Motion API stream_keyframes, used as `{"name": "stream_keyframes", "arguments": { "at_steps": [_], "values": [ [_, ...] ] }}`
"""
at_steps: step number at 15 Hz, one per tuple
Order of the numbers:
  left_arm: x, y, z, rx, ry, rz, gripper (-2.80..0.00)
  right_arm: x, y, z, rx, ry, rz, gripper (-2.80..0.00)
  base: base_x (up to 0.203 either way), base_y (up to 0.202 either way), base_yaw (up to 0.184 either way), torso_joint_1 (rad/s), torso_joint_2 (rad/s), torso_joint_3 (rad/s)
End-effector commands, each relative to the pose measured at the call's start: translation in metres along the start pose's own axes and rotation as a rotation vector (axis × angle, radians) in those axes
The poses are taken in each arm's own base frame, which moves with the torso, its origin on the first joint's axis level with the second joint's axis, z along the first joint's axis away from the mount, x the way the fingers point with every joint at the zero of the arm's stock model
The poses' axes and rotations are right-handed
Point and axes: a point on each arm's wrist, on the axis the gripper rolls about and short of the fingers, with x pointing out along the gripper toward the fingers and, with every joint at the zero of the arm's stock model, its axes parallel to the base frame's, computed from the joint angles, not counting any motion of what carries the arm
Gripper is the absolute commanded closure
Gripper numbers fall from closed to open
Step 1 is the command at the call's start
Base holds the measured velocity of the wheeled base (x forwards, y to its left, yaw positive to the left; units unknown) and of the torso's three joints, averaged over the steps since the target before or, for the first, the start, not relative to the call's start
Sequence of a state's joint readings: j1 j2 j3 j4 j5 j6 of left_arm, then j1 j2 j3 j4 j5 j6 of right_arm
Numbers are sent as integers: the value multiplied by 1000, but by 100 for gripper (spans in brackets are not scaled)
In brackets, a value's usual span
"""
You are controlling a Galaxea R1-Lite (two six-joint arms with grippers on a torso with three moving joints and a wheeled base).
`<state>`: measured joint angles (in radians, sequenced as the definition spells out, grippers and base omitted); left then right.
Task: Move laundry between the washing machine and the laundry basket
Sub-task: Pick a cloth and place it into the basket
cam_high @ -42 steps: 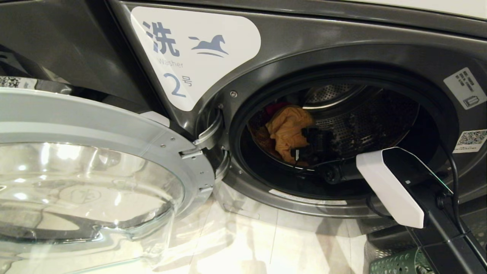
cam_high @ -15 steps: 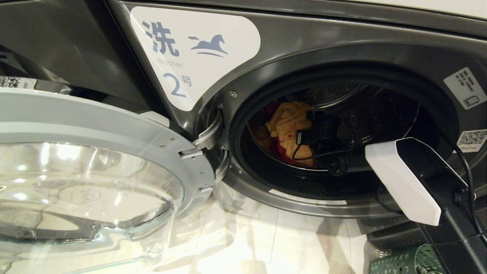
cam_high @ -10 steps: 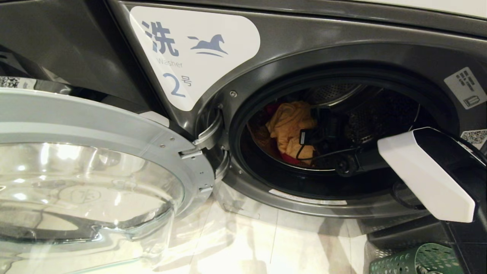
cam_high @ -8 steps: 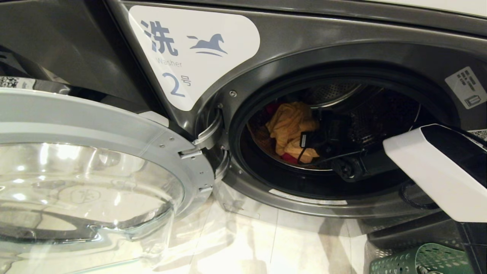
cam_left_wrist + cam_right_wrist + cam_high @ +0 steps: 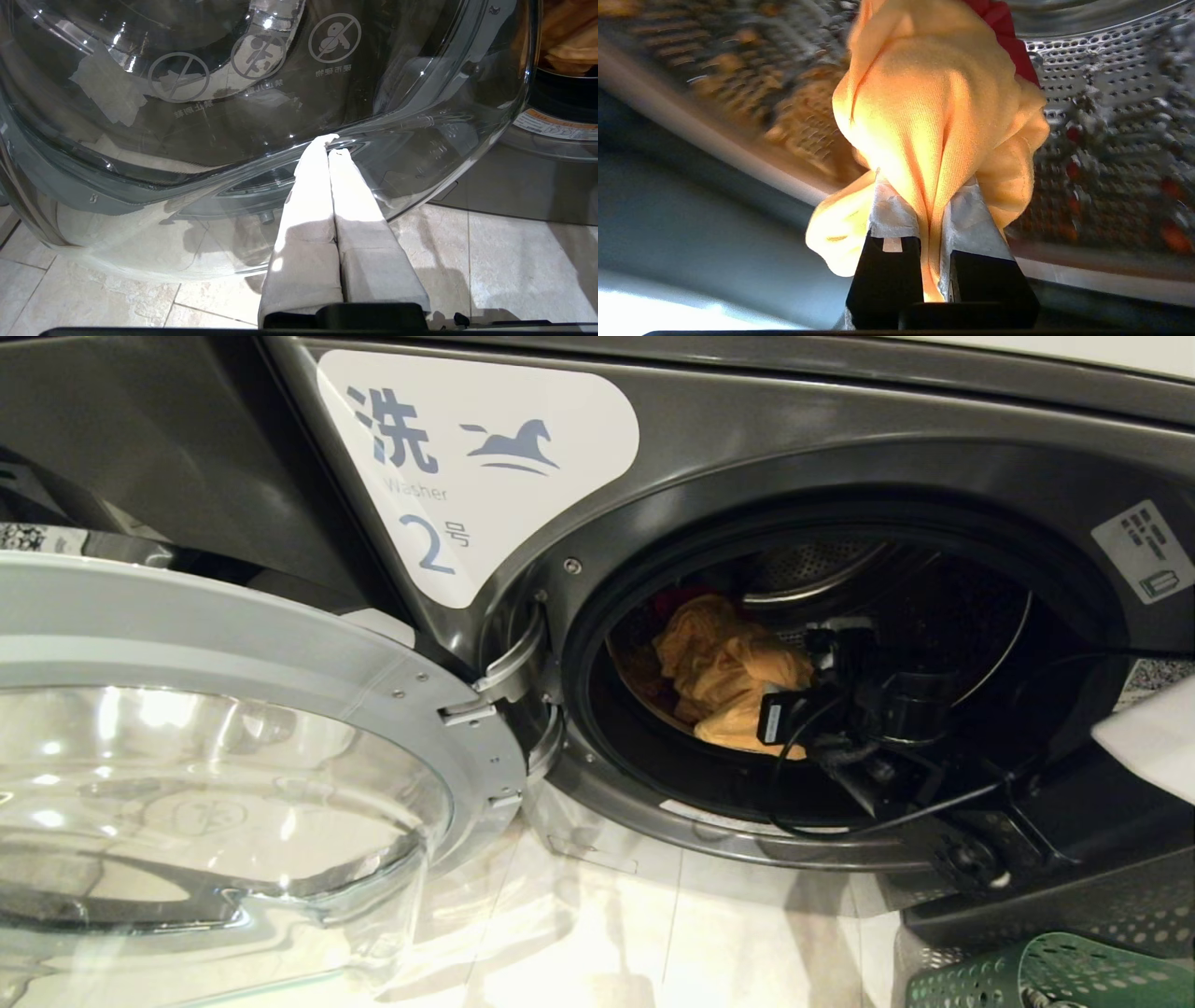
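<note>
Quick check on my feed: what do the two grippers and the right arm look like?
Left gripper: two long tapered fingers in whitish tape on a black base. Right gripper: black fingers, taped pads. Right arm: black, with looping black cables and a white shell.

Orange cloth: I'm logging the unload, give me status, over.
Right gripper shut on orange cloth, inside drum. Left gripper shut, parked beside open door. Green basket below right.

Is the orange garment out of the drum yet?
Not yet. The orange garment sits inside the drum, pinched in the right hand.
</note>
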<state>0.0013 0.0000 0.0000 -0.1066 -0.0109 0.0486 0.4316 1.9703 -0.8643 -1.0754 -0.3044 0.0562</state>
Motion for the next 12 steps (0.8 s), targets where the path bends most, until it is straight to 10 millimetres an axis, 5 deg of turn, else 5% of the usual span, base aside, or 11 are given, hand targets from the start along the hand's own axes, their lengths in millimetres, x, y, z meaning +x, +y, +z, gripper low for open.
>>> {"name": "stream_keyframes", "arguments": {
  "at_steps": [1, 12],
  "values": [
    [2, -1, -11, 0, 41, -2, 0, -46, -2, 20, 15, -48, 26, 0, 0, 0, 0, 0, 0, 0],
    [2, -1, -11, 0, 41, -2, 0, -239, -54, 70, 12, -365, 78, 0, 0, 0, 0, 0, 0, 0]
  ]
}}
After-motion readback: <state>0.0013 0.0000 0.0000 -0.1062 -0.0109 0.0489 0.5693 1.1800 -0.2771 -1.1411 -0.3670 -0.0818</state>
